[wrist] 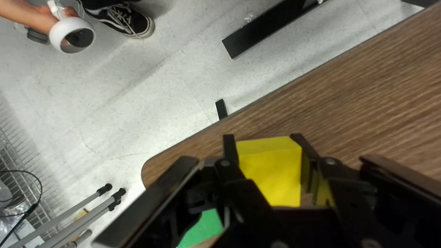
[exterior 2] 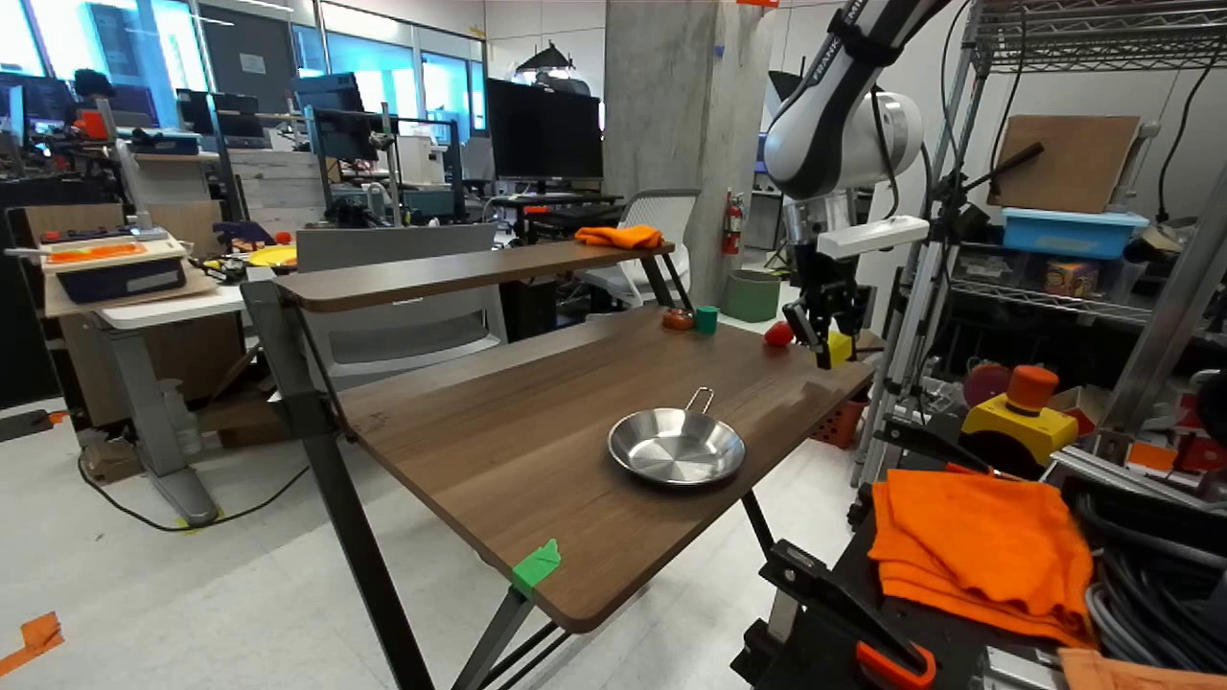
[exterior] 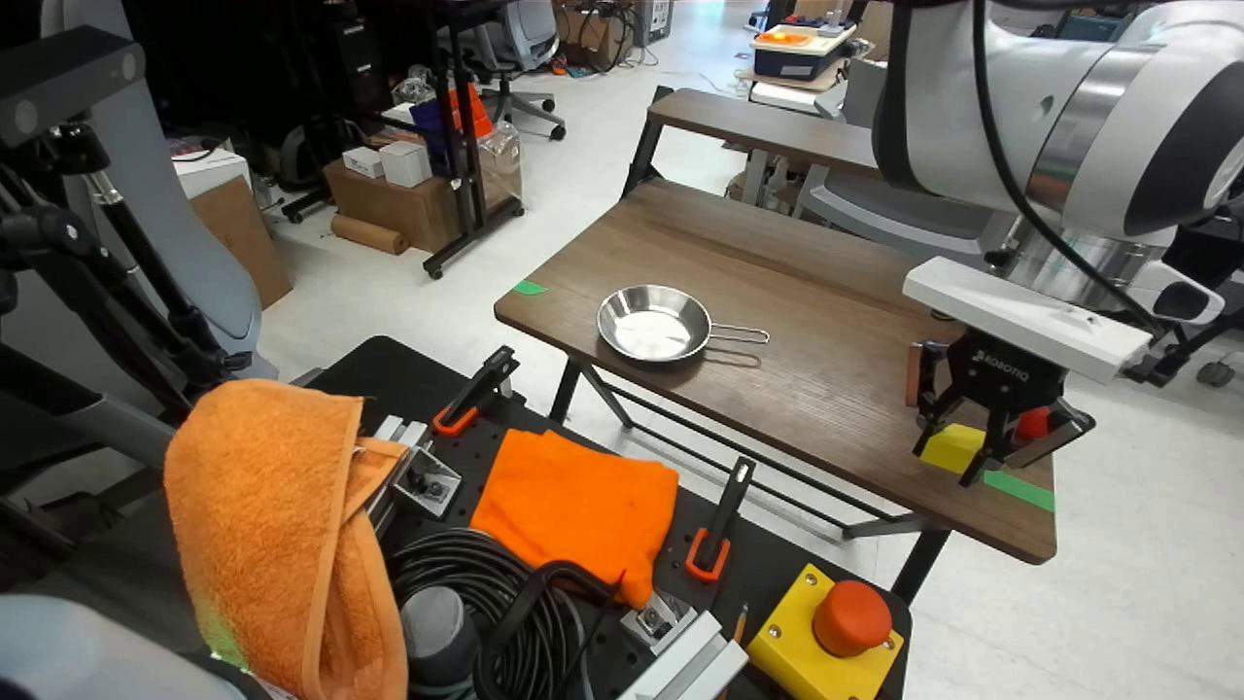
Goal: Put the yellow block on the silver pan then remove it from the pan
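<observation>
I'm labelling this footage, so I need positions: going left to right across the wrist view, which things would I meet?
Left to right: white ringed controller → black shoe → green tape → yellow block.

White arm [exterior: 1032, 78], dark joint caps [exterior: 896, 117], black cable [exterior: 1014, 191], black end effector [exterior: 949, 461] with ROBOTIQ lettering [exterior: 1001, 366]

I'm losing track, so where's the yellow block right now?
The yellow block is held in the gripper, just right of centre in the wrist view, with green tape to its lower left.
</observation>
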Controlling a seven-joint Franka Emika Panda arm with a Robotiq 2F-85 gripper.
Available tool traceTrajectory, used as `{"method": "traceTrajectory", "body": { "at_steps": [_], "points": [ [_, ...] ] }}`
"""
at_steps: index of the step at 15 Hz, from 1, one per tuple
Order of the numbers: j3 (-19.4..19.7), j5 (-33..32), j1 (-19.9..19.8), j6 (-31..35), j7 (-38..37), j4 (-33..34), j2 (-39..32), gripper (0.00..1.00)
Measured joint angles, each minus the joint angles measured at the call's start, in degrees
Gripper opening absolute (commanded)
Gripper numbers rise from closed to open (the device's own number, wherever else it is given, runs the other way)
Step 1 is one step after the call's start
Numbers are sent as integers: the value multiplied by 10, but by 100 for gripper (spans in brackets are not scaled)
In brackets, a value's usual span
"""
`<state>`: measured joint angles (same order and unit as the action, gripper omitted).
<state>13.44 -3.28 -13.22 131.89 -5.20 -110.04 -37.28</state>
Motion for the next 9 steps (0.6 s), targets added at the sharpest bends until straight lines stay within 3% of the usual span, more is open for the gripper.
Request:
{"method": "traceTrajectory", "body": {
  "at_steps": [5,9],
  "points": [
    [6,-12,1,-75,-17,36,-21,17],
    [7,-23,3,-66,-28,55,-28,17]
  ]
}}
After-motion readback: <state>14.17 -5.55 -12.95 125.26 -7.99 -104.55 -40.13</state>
